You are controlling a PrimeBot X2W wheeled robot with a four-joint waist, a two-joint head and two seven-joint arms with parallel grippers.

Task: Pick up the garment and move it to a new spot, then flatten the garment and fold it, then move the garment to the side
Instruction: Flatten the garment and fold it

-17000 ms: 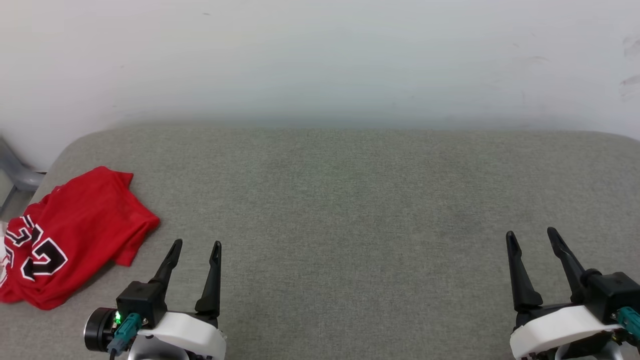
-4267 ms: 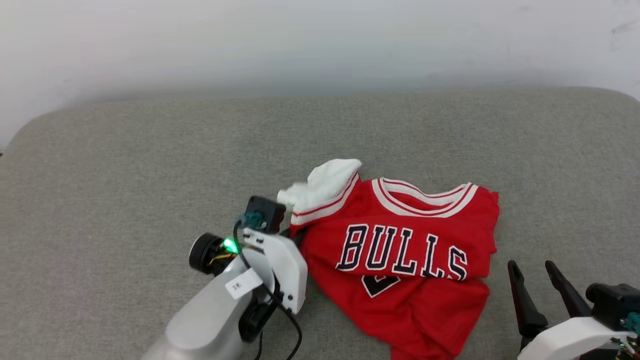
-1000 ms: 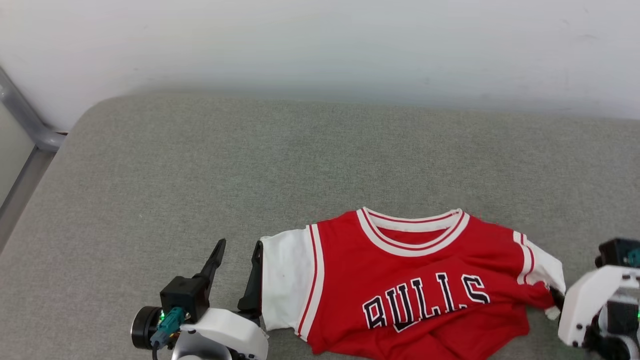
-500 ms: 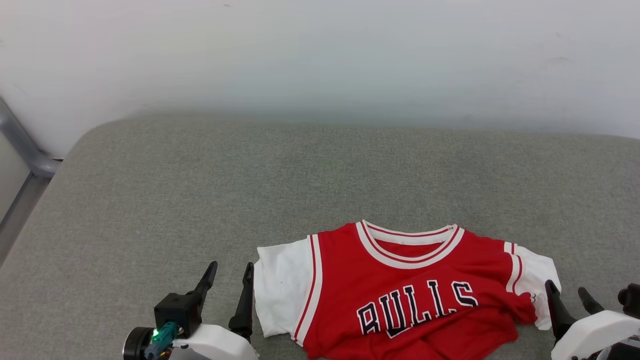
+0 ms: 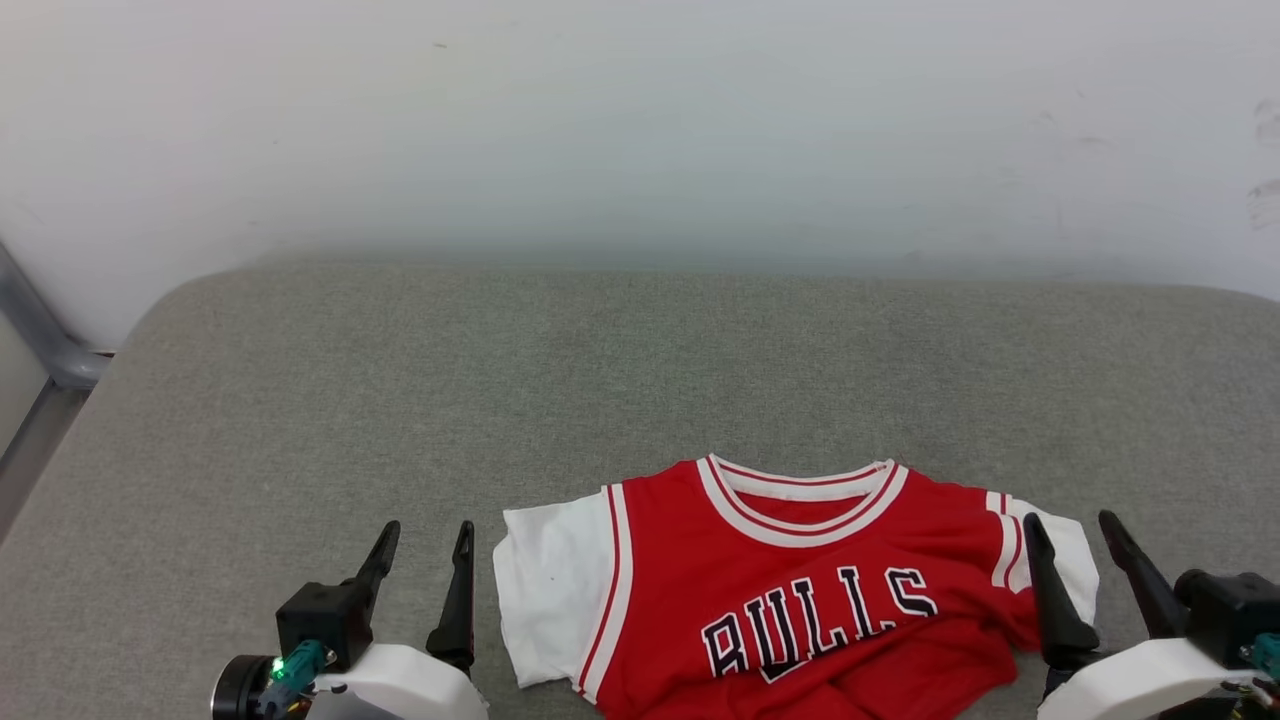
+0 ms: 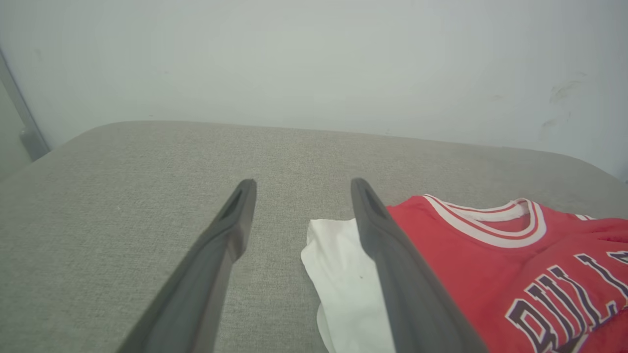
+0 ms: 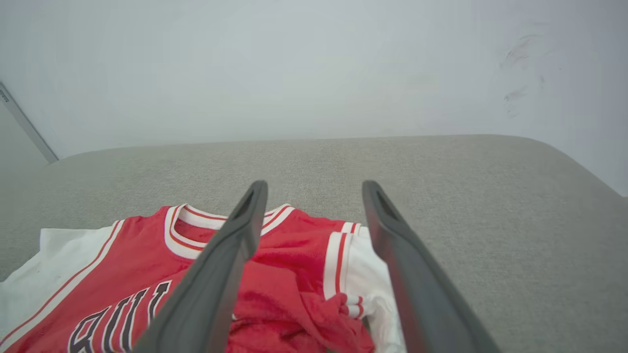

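The left gripper stood with its two dark fingers spread wide and nothing between them, low at the front edge of the grey upholstered cushion, fingers pointing toward the wall. In the left wrist view the left gripper had bare grey fabric in its gap, and its inner finger crossed the edge of a white sleeve. Whether it touched the cloth could not be told.

The right gripper was likewise spread wide and held nothing. In the head view its inner finger overlapped the other white sleeve. From its own wrist view, the right gripper framed that sleeve and some bunched red cloth between its fingers; contact could not be judged.

The red Bulls jersey lay between the two grippers, face up near the cushion's front edge and right of its middle, with the striped collar toward the wall. The sleeve on the robot's left lay flat. The one on the right was rumpled, with red fabric folded under the black "BULLS" lettering. The lower part of the jersey ran past the bottom of the head view.

A grey metal bar slanted beside the cushion's far left corner.
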